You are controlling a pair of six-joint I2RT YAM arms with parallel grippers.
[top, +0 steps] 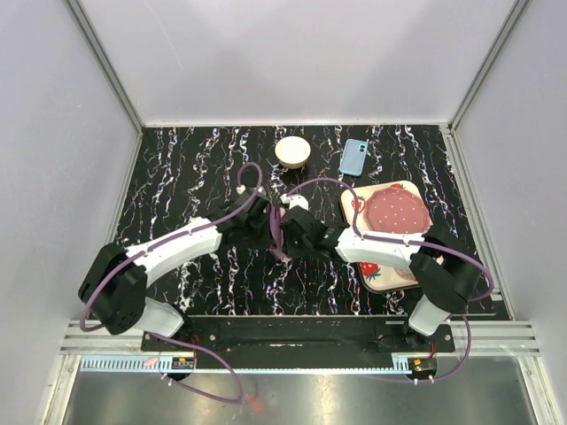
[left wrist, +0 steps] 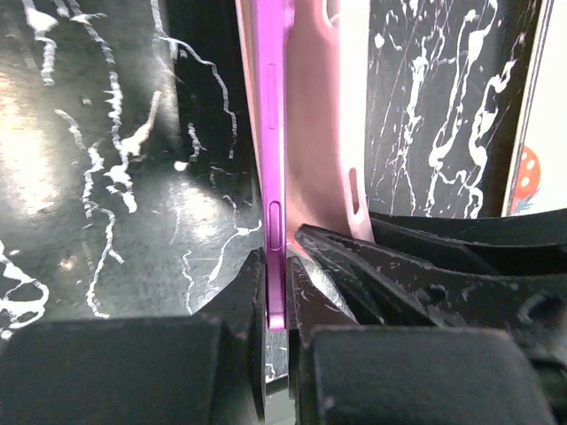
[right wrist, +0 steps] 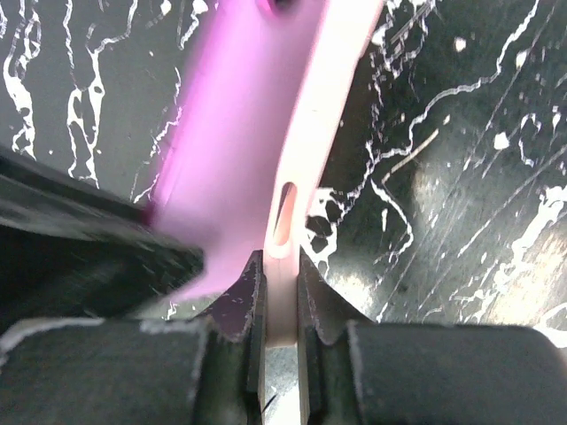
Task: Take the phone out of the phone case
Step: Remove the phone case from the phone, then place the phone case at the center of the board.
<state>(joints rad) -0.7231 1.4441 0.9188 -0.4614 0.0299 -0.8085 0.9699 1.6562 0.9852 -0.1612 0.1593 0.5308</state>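
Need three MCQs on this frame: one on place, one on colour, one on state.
1. The round beige bowl sits: A) left of the light blue phone B) right of it C) in a gripper.
2. The slim phone clamped in the left gripper is: A) green B) purple C) white.
3. The right gripper is: A) wide open B) shut on nothing C) shut on the pale pink soft case.
Key: 1 A, the top view shows them side by side; 2 B, its edge shows purple between the fingers; 3 C, the fingers pinch the case rim.
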